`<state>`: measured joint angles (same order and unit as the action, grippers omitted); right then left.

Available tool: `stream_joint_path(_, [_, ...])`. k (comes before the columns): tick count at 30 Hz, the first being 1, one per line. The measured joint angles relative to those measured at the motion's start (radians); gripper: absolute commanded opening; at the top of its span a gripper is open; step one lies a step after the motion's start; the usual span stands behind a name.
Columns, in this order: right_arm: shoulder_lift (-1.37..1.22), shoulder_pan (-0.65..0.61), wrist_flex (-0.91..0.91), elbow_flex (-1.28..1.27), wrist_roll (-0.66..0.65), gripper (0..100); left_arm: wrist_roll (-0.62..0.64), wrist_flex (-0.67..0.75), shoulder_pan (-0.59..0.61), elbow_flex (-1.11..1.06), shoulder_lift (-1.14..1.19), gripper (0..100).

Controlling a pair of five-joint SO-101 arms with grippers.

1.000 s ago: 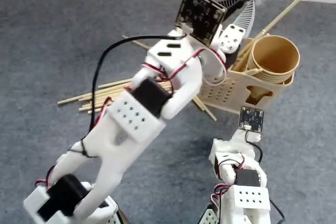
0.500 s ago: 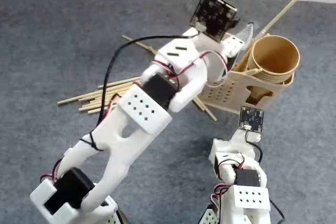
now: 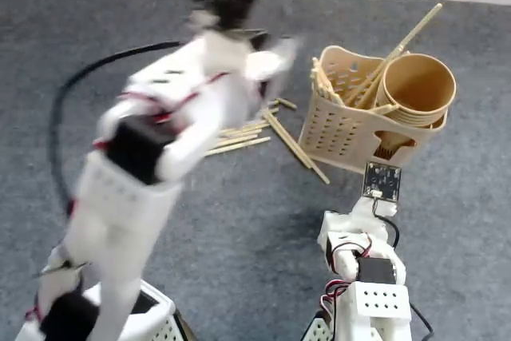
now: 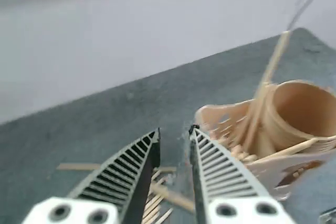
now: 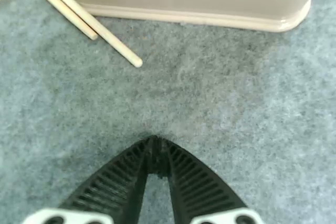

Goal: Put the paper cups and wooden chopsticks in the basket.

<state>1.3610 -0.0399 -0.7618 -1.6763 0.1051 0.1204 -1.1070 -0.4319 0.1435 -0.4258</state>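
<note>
Left jaws, slightly parted and empty, have swung away from the basket (image 3: 335,129); right jaws stay clenched.

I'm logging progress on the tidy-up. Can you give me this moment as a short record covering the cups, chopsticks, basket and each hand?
basket: stands on the grey carpet
paper cups: stacked inside the basket
chopsticks in basket: several, some sticking out above the rim
loose chopsticks: a bunch on the carpet beside the basket, two reaching its base
left hand: open, empty, in the air above the loose chopsticks
right hand: shut, empty, low over the carpet by the basket's base
left to do: loose chopsticks
</note>
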Motion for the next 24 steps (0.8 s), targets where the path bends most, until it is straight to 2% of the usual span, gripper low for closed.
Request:
stream_joint_path(4, [0.0,0.0,0.0,0.0,0.0,0.6,0.0,-0.064,0.158,-0.132,-0.133,10])
stream_joint_path(11, [0.0,0.0,0.0,0.0,0.0,0.6,0.0,-0.054,0.46,-0.446,-0.413,10])
stream_joint_path(21, [0.0,0.0,0.0,0.0,0.0,0.6,0.0,0.094,0.655,-0.904,-0.646,10])
stream_joint_path(24, [0.0,0.0,0.0,0.0,0.0,0.6,0.0,0.115,0.707,-1.007,-0.695,5])
